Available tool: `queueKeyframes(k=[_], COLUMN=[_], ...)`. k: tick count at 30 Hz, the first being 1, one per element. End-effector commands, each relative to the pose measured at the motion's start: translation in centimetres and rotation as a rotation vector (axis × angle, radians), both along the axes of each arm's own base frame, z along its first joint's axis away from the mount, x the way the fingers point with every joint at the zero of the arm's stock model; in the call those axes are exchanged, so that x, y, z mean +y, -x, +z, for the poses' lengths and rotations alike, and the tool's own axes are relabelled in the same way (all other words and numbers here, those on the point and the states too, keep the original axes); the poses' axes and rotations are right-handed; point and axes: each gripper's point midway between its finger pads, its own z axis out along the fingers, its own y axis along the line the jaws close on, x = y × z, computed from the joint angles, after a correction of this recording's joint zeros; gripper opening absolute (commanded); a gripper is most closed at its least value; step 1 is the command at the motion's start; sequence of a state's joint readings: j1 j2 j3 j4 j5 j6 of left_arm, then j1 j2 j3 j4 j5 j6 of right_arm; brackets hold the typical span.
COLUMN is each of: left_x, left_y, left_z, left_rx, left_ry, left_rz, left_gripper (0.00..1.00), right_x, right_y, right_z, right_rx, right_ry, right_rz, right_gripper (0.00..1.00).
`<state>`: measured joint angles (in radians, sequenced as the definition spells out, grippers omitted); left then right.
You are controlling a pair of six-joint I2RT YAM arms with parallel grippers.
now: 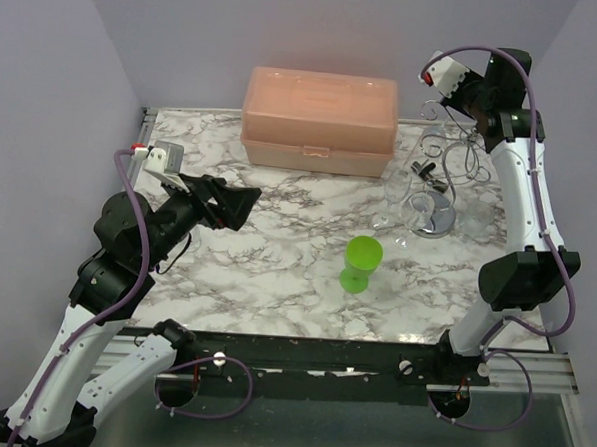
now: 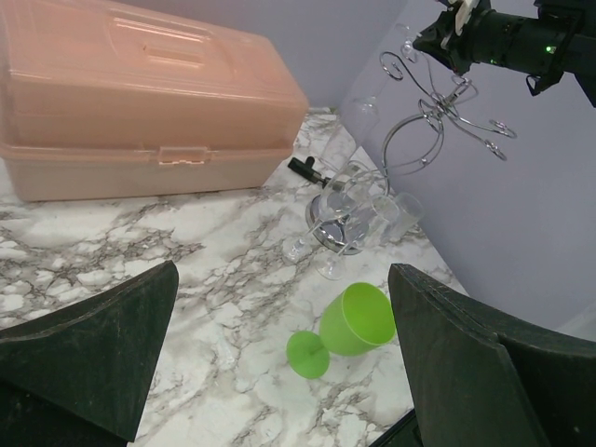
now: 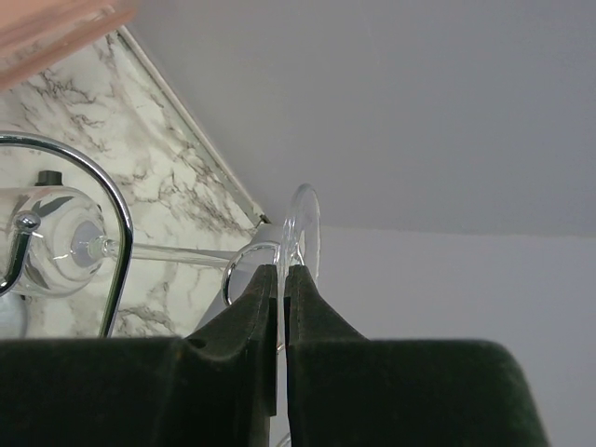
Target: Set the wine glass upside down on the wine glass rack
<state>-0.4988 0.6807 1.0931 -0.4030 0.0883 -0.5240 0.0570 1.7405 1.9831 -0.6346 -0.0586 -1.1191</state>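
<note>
Right gripper (image 3: 282, 272) pinched shut on the wine glass (image 3: 65, 251) foot, at the wine glass rack (image 1: 443, 181).
Left gripper (image 1: 244, 209) gaped wide, well apart; a green goblet (image 1: 361, 262) lay between, pink box (image 1: 319, 119) behind.

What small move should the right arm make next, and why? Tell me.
Likely ease the right fingers open and release: they pinch the wine glass by its foot, and its stem already lies in a loop of the wine glass rack.

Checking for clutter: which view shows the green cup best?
Left wrist view: the green cup is close, bowl and foot clear. The top view shows it smaller, from above; the right wrist view misses it.
</note>
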Motion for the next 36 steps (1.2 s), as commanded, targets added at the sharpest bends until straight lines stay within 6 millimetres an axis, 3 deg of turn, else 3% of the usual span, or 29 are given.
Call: queueKeyframes(k=[1,19,36], left_x=[0.0,0.1,-0.1], left_y=[0.1,0.1,-0.2], left_z=[0.3,0.0,0.0], left_rx=[-0.017,-0.017,-0.017], left_ry=[0.010,0.008,0.018], left_rz=[-0.007,-0.002,-0.008], left_gripper=[0.99,0.98,0.98], right_x=[0.8,1.6,2.4], right_y=[0.9,1.0,1.1], right_z=[1.5,0.8,-1.9], right_rx=[-0.014,0.045,0.105], right_ry=[-0.027,-0.077,-0.012], right_rz=[0.044,0.067,0.063], right_gripper=[0.09,0.11,0.12])
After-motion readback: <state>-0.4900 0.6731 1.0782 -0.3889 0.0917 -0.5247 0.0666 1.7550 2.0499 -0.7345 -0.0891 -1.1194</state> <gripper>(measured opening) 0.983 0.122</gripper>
